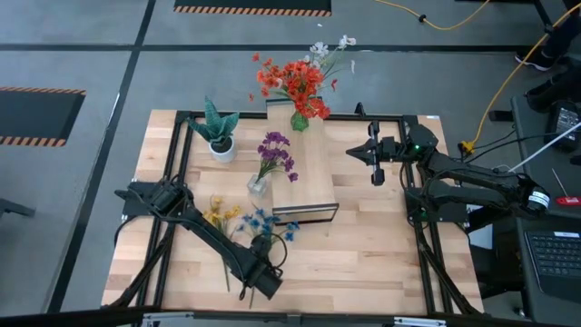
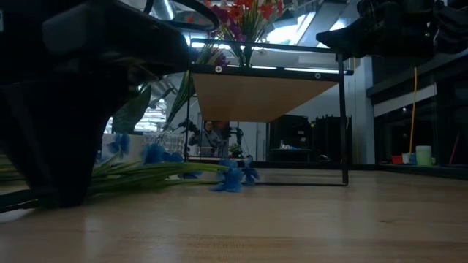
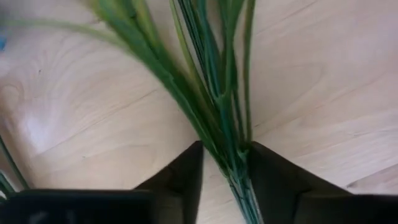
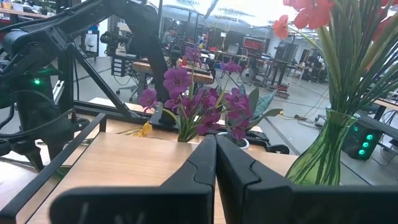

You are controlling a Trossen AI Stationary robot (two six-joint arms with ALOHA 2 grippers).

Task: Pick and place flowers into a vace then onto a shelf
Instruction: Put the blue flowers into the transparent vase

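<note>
left gripper (image 3: 225,163) jaws pinch the blue flowers (image 1: 263,221) stems at 6 o'clock; lift slowly, keep grip firm.

right gripper (image 4: 216,155), jaws closed together, waits at 3 o'clock.

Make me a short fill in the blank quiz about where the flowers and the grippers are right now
1. The red-orange flowers stand in a ____ glass vase on the shelf.
2. The left gripper has its fingers around green ____.
3. The purple flowers stand in a vase beside the shelf, on the ____.
4. The right gripper is ____.

Missing words: green; stems; tabletop; shut
</note>
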